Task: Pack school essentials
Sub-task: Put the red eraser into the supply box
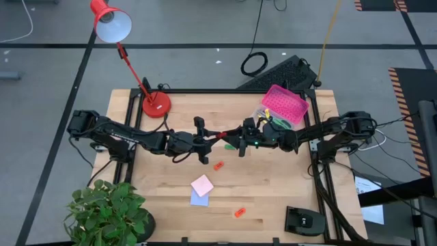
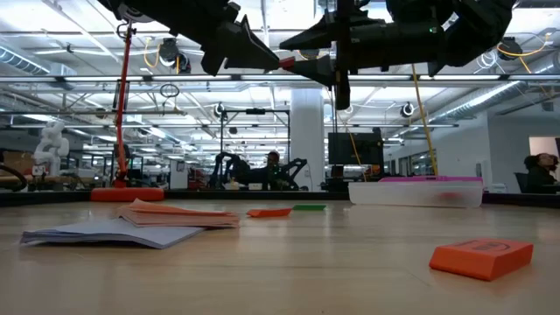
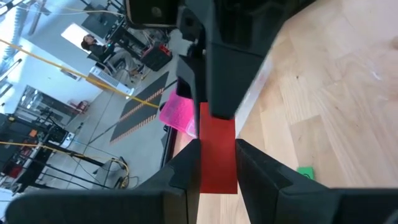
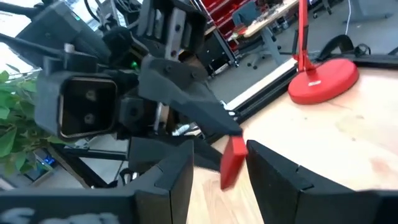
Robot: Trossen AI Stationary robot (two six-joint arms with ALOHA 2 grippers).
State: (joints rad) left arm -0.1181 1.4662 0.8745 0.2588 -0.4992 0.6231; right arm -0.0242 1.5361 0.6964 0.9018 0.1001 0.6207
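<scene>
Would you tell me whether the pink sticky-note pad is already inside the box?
No, the pink sticky-note pad lies on the table, far from the box.

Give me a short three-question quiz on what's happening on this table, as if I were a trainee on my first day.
1. True or false: both grippers are up in the air, meeting over the middle of the table.
2. What colour is the flat piece between the left gripper's fingers?
A. green
B. red
C. lavender
3. How many sticky-note pads lie on the wood, and do they touch?

Key
1. True. The left gripper and the right gripper face each other above the table, well off the wood in the low view.
2. B. It holds a red piece.
3. Two: the pink pad overlaps the lavender pad.
</scene>
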